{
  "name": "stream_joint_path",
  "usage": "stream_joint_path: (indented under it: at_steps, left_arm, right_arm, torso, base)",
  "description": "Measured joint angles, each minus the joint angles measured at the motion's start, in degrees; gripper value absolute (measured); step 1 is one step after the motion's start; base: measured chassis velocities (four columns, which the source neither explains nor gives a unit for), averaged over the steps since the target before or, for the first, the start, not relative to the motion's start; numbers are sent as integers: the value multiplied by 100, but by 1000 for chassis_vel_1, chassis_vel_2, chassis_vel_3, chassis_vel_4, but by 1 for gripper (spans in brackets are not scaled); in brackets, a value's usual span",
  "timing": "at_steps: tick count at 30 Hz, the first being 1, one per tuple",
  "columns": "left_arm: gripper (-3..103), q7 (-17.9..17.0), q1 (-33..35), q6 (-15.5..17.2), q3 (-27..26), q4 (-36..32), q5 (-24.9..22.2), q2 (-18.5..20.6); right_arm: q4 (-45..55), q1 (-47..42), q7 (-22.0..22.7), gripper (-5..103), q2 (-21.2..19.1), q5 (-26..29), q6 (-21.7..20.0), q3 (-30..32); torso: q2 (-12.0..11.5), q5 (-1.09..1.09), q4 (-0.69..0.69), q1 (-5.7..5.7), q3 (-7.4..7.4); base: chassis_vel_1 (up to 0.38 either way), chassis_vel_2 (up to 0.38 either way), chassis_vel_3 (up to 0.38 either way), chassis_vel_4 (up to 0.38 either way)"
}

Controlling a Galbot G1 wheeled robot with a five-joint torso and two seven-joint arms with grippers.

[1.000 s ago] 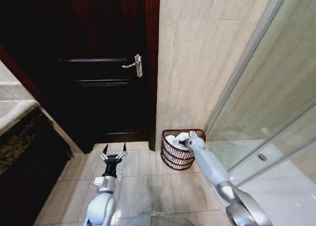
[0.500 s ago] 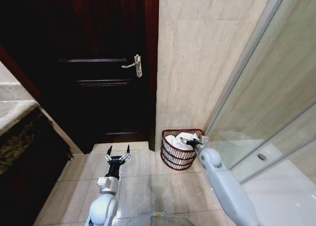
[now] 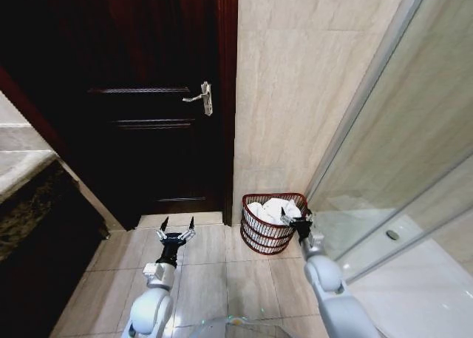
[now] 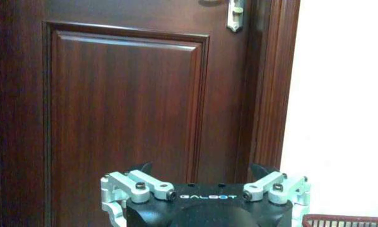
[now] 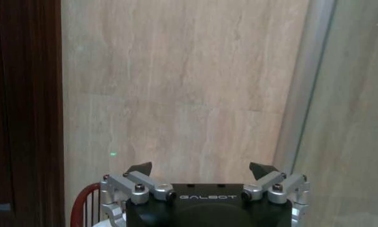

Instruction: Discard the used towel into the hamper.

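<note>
The hamper (image 3: 271, 223) stands on the tiled floor (image 3: 222, 271) in the corner where the beige wall (image 3: 295, 94) meets the glass shower panel (image 3: 399, 153), just to the side of the dark wooden door (image 3: 140, 109). White towel (image 3: 272, 208) lies bunched inside it, heaped up to about rim level, so the discard looks done or all but done. The right gripper (image 3: 301, 221) hangs at the hamper's rim on the shower-panel side, fingers apart and holding nothing; in the right wrist view the right gripper (image 5: 201, 169) shows its two tips spread, with a curve of the hamper's red rim (image 5: 88, 203) just to its left. The left gripper (image 3: 177, 225) hovers above the floor on the door side of the hamper, well apart from it, fingers also spread and empty. The main risk I see is the right gripper's closeness to the rim: a sideways or downward motion could hook a finger in the open weave and tip or drag so light a basket. A fold of towel sitting high in the hamper could also catch on a fingertip and be pulled out. The glass panel lies close beside that arm, so a wide swing away from the hamper might strike it.
</note>
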Motion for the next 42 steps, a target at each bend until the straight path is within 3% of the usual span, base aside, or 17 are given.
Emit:
stream_joint_path:
  at_steps: [11,22,35,42]
  left_arm:
    - [100,101,261,-70,-87,-109,-18,-152]
    - [100,190,535,-6,-269,-525,-28,-276]
    - [100,159,726,-511,-326,-716,-66,-398]
    - [100,155,793,-578,-323,-717,-96,-384]
  right_arm:
    - [1391,-1177,316,100,196,-83,148,246]
    - [1603,-1636,223,100,312,-126,229,362]
    - [1902,-2205,349,100,577,-481,427,214]
    - [1941,-2431,384,100,647,-548,631,196]
  torso:
    - [0,-1,0,0,-1]
    - [0,-1,0,0,0]
    - [0,0,0,0,0]
    - [0,-1,0,0,0]
  base:
    - [0,0,0,0]
    - [0,0,0,0]
    - [0,0,0,0]
    - [0,0,0,0]
